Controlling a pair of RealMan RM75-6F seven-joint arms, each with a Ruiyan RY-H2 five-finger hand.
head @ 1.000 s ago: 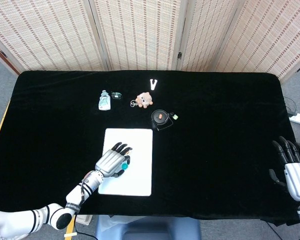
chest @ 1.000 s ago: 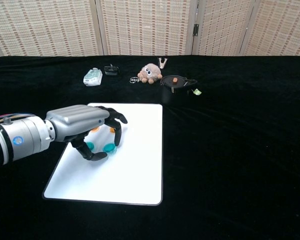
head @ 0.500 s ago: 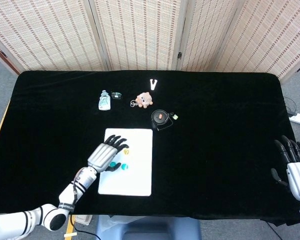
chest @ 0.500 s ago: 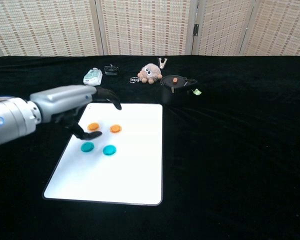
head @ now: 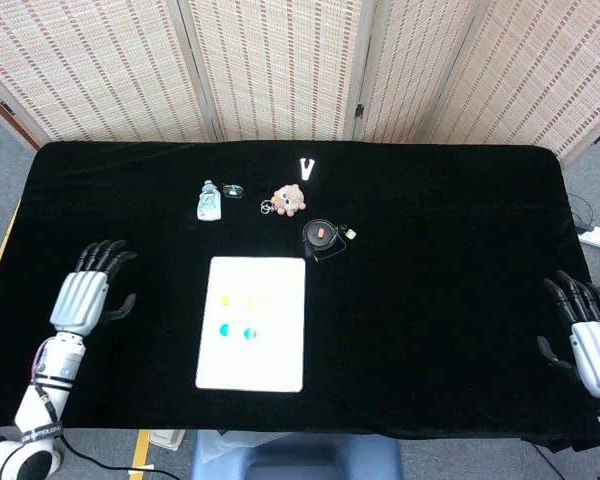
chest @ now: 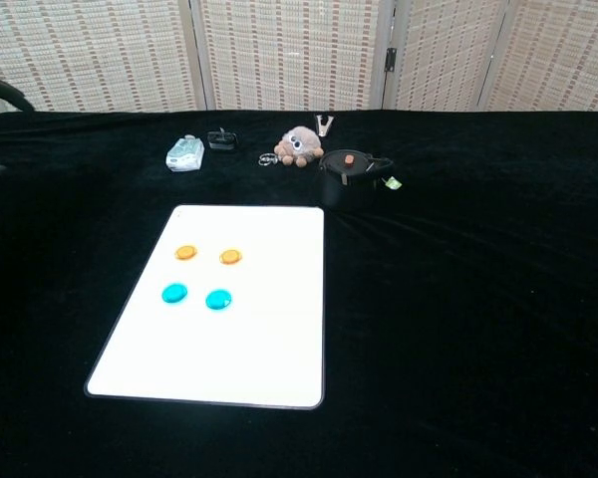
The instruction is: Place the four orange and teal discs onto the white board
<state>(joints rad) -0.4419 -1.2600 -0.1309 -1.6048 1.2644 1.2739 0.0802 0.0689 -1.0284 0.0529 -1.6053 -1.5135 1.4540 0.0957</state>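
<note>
Two orange discs (chest: 185,253) (chest: 230,257) and two teal discs (chest: 174,293) (chest: 218,299) lie in a square on the white board (chest: 269,329). In the head view the same discs (head: 227,300) (head: 248,333) show faintly on the board (head: 275,350). My left hand (head: 83,296) hovers over the black cloth well left of the board, fingers apart, holding nothing. My right hand (head: 587,335) sits at the table's far right edge, fingers spread and empty. Only a finger and the thumb tip of the left hand (chest: 2,92) show at the chest view's left edge.
Along the back of the table lie a small bottle (head: 209,200), a dark clip (head: 233,190), a plush toy (head: 288,199), a white clip (head: 306,168) and a black round case (head: 321,238) with a green tag. Black cloth covers the table.
My left hand has lifted off the board and swung far left, leaving the discs uncovered on it. The right hand has barely moved.
</note>
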